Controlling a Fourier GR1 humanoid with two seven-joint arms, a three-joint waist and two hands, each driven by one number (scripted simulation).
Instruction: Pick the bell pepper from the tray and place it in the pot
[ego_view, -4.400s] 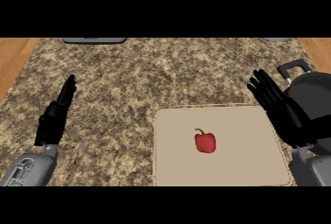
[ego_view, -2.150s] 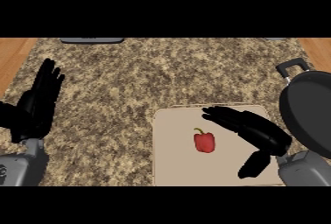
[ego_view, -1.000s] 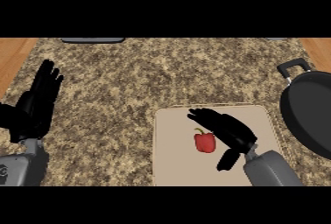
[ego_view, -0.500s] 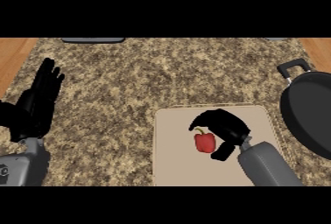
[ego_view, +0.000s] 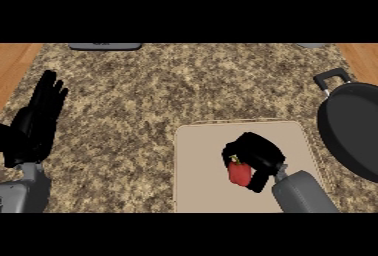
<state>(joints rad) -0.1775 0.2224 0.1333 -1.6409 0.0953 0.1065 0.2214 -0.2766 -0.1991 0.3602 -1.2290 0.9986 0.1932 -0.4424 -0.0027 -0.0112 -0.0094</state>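
The left hand (ego_view: 35, 125) rests open at the bench's (ego_view: 148, 90) left edge, fingers straight up. On the tray (ego_view: 199, 165), the right hand's (ego_view: 255, 152) fingers curl round the bell pepper (ego_view: 238, 173), hiding its top. The pot (ego_view: 354, 127) is cut off at the right edge.

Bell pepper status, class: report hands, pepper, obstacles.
Right hand curled round bell pepper, on tray. Left hand open, resting at left. Pot at right, path unobstructed.

bell pepper (ego_view: 239, 173) on tray (ego_view: 199, 165), pot (ego_view: 354, 130) right of tray
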